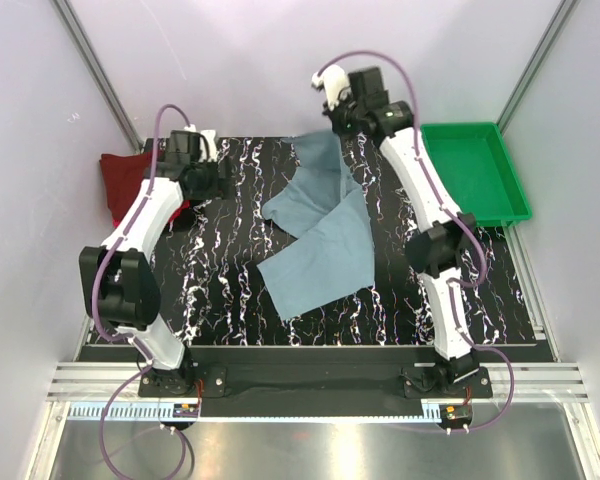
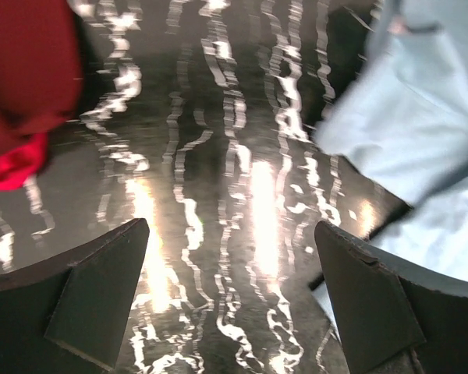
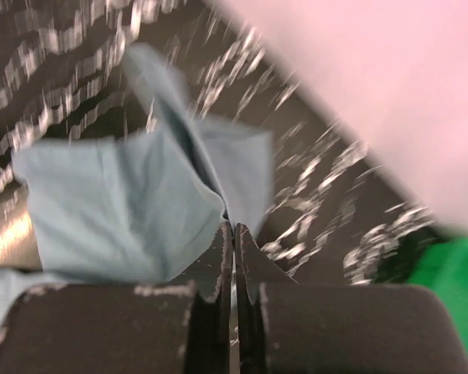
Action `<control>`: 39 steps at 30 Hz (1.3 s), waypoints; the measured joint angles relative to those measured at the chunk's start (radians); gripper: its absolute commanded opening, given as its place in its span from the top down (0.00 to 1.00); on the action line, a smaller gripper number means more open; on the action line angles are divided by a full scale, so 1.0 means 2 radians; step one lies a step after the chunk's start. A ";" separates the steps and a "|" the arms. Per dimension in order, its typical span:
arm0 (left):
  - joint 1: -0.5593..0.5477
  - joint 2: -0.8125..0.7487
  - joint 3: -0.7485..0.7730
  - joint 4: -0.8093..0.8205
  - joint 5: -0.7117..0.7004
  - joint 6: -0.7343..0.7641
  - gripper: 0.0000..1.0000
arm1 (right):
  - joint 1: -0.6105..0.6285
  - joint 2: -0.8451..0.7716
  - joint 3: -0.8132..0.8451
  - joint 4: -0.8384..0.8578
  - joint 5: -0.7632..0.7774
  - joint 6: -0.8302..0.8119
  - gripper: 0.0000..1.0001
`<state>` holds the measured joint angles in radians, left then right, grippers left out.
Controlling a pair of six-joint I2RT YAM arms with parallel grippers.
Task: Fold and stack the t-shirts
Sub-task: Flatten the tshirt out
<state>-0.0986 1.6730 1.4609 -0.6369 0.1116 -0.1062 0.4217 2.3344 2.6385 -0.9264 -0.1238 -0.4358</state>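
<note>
Right gripper (image 3: 233, 227) is clenching on a thin fold at the edge of the grey-blue t-shirt (image 1: 320, 250), jaws pressed tight with cloth meeting the tips. The rest of that shirt is trailing away from this gripper toward the arm bases, lying crumpled and partly doubled over on the table (image 1: 230, 290). Left gripper (image 2: 232, 234) is standing released, jaws wide with nothing between them, hovering over bare table. The grey-blue cloth is lying just to its right. The maroon t-shirt (image 1: 125, 175) and red t-shirt (image 2: 12, 167) are sitting to its left, touching each other.

Risks, as I'm judging them:
- The pinch is looking shallow, only a sliver of fabric, so a quick pull is likely slipping the cloth out.
- Only one corner is being held, so lifting or dragging is likely twisting the shirt and bunching it more, not flattening it.
- The fold under the right gripper may be catching two layers, and then the shirt is not opening out.
- The green tray (image 1: 475, 170) is sitting close to the right of the right gripper, and a wide swing could be draping cloth over its rim.
- The left gripper reaching in late could be snagging the maroon and red pile.
</note>
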 measured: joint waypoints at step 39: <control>-0.113 0.282 0.197 0.140 0.158 -0.091 0.19 | -0.032 -0.163 0.003 0.064 0.083 0.051 1.00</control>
<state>-0.3241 2.2372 1.8553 -0.3561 0.4274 -0.2890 0.3580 2.0090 2.6446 -0.7982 0.0422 -0.3340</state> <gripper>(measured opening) 0.829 0.012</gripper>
